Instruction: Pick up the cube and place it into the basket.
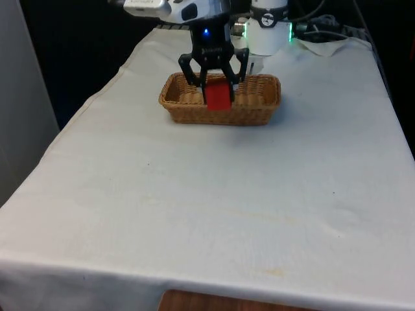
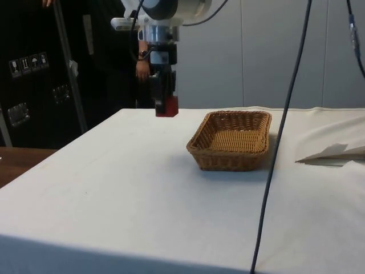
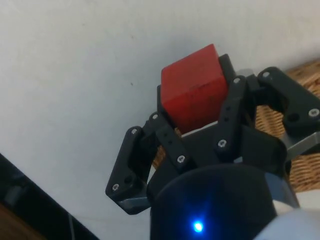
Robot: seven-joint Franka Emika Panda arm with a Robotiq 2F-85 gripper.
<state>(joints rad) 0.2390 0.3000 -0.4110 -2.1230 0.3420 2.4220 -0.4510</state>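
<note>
The hand [image 2: 165, 108] is closed tight on the red cube [image 2: 167, 107]. It holds the cube up in the air, well above the white cloth on the bench [image 1: 214, 201]. In the wrist view the cube [image 3: 194, 90] sits squeezed between the two black fingers [image 3: 231, 107].

The wicker basket [image 2: 232, 140] stands on the bench near its far end, where the robot is. It looks like nothing is in it yet.

In the front view the cube [image 1: 218, 96] looks like it hangs right over the basket [image 1: 224, 110]. But the side view tells a different story. There the cube is off to one side of the basket, over bare cloth, with a gap between them. So I think the cube is not over the basket yet.

What could go wrong? If the hand lets go now, the cube would likely drop on the cloth and miss the basket. If the hand goes down too early while moving across, the cube could bump the basket's rim and push the light basket away. The cube could also land on the rim and roll out.
</note>
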